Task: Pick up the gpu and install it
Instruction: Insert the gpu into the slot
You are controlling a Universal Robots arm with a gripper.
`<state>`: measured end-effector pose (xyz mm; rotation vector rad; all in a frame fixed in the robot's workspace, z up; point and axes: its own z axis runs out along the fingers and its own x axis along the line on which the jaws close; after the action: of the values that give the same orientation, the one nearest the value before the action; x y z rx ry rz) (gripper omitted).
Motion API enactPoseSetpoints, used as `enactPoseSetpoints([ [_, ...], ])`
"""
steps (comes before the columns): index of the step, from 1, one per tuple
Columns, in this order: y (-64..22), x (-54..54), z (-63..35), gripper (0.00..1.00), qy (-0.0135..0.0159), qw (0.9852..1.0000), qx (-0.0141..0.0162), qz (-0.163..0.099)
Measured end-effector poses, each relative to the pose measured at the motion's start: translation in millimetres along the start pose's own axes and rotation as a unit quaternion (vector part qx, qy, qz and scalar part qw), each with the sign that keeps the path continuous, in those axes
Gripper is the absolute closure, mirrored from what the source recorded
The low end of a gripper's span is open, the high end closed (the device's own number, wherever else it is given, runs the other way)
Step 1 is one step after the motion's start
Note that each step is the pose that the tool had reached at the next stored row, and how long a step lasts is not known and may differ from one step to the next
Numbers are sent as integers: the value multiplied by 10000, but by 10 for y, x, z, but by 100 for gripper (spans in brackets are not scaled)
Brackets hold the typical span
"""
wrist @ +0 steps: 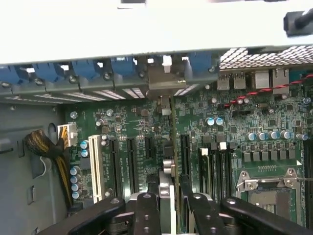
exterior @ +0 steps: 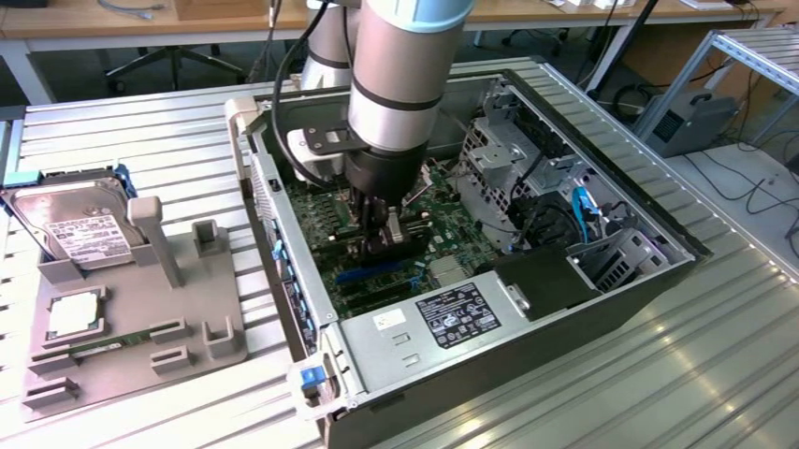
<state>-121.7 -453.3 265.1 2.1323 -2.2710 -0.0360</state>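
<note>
Down inside the case (exterior: 600, 309), around the middle of the exterior view, we've got the gripper (exterior: 384, 245) clamped on the gpu (wrist: 167, 169). The wrist view looks along the card edge-on, with a finger on each side. It stands upright over the board (wrist: 137, 122), and its bracket (wrist: 164, 85) is up against the rear wall by the blue clips. We can't tell whether it's actually in a slot or just above one. As for what could bite us from here, our guess is alignment. The slots (wrist: 132, 161) sit close together, so a slightly tilted card could land on a slot edge or in the wrong one, and pushing then would flex the board. The bracket could also hang up on the rear wall and lever the card sideways in the fingers. The fingers are down near the capacitors (wrist: 75, 178) and the empty socket (wrist: 266, 181), so any slide could clip something. The case lies on its side on a ribbed metal table (exterior: 699, 374), which looks slick, so a hard push might scoot it. At nine o'clock in the exterior view there's a grey holder (exterior: 125, 346) with a hard drive (exterior: 78, 224) propped in it and a memory stick (exterior: 107, 343), well apart from the case. Behind, at twelve o'clock, are wooden desks (exterior: 150, 23) and a chair (exterior: 175, 61), and at three o'clock some cables (exterior: 736, 178) on the floor. It looks like a lab or office room.
</note>
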Motion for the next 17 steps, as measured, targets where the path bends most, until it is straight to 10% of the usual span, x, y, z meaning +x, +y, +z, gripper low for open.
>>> enactPoseSetpoints([
  [17,6,27,25,73,12,10000,0,1],
])
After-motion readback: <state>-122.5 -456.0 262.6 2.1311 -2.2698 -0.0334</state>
